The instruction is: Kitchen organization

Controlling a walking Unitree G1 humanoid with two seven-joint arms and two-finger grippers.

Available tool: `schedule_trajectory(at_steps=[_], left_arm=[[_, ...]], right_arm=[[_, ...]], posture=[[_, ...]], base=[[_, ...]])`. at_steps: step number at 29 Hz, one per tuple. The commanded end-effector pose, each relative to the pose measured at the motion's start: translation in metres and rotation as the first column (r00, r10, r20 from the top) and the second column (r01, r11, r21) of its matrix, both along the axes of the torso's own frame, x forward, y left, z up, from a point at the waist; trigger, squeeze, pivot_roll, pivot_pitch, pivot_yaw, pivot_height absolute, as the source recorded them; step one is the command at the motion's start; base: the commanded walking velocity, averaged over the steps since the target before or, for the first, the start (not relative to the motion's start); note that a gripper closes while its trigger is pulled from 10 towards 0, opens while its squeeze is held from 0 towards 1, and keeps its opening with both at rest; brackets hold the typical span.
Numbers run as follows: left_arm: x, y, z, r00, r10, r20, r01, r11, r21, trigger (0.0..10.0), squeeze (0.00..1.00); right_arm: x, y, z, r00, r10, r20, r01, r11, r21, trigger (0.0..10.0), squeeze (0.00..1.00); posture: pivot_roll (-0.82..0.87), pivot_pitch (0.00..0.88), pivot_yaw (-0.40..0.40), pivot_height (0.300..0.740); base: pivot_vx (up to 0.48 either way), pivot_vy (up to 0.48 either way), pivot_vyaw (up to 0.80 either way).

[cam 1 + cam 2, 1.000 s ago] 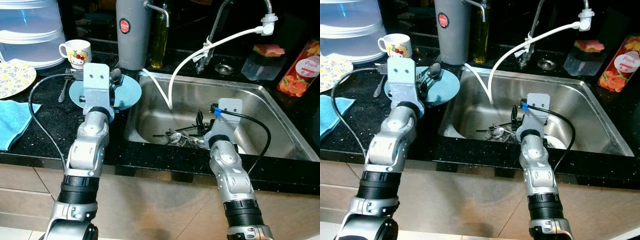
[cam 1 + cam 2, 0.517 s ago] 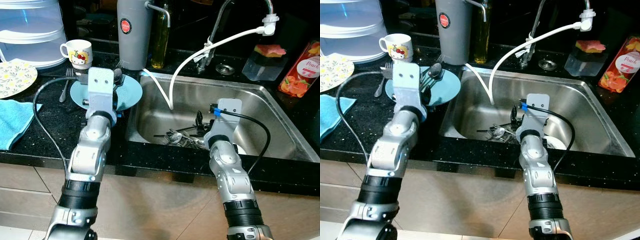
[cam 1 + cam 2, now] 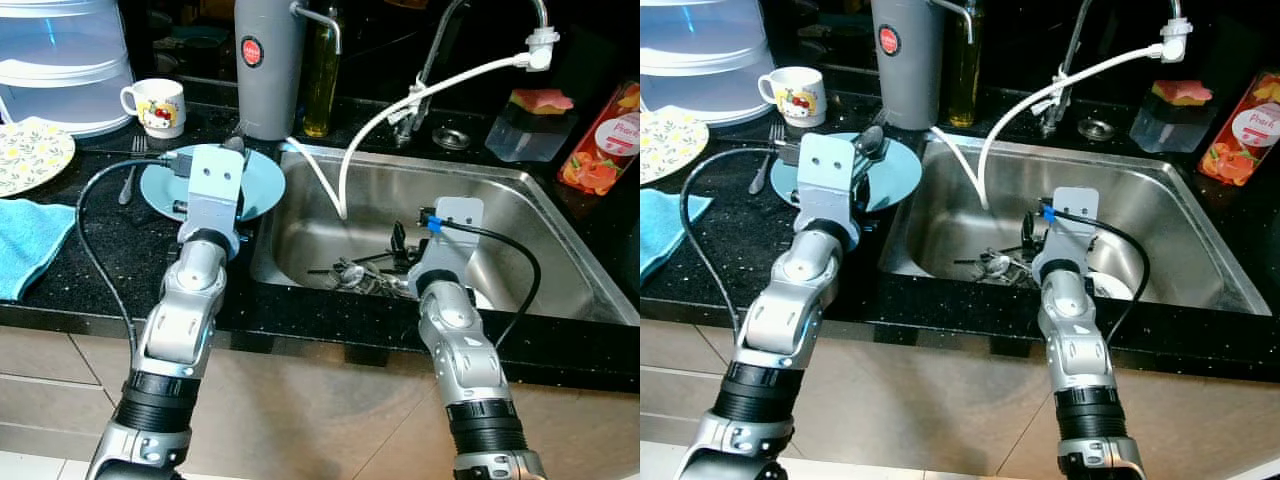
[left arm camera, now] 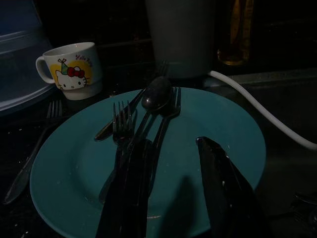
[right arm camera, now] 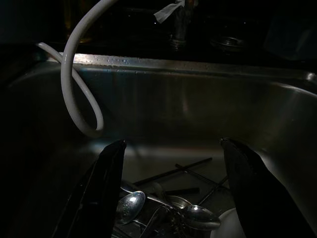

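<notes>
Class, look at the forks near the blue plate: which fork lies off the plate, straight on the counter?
The fork beside the mug lies on the black counter; the other forks rest on the blue plate.

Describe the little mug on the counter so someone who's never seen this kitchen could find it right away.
Start at the stainless steel sink and go left along the black counter, past the round teal plate. Just behind the plate stands the small white mug. It is the one cup there, with a cartoon cat in a red bow.
</notes>
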State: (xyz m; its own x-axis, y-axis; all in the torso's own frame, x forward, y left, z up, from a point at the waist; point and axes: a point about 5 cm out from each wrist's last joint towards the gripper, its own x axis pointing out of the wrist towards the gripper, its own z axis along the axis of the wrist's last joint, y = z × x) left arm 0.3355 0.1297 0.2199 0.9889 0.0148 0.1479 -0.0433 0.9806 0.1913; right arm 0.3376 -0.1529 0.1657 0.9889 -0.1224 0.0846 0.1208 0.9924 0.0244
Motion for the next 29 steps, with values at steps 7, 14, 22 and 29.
schedule_trajectory(at_steps=[7,14,22,29], left_arm=[[-0.0018,-0.0005,-0.0038,1.000,-0.008,-0.005,0.009,1.000,0.019,10.0,0.00],[-0.0017,-0.0006,-0.0038,1.000,-0.008,-0.005,0.008,1.000,0.019,10.0,0.00],[-0.0019,-0.0006,-0.0051,1.000,-0.009,-0.007,0.010,1.000,0.023,10.0,0.00],[-0.0015,-0.0005,-0.0050,1.000,-0.009,-0.007,0.009,1.000,0.024,10.0,0.00]], right_arm=[[-0.0021,-0.0028,-0.0017,1.000,-0.016,-0.004,0.016,1.000,0.009,10.0,0.00],[-0.0024,-0.0033,-0.0016,1.000,-0.017,-0.006,0.017,1.000,0.009,10.0,0.00],[-0.0023,-0.0041,-0.0018,1.000,-0.020,-0.007,0.020,1.000,0.010,10.0,0.00],[-0.0025,-0.0041,-0.0022,1.000,-0.021,-0.008,0.021,1.000,0.011,10.0,0.00]], posture=[[0.21,0.000,-0.068,0.740],[0.21,0.004,-0.069,0.740],[0.21,0.007,-0.067,0.740],[0.21,0.007,-0.067,0.740]], base=[[0.000,0.000,0.00],[0.000,0.000,0.00],[0.000,0.000,0.00],[0.000,0.000,0.00]])
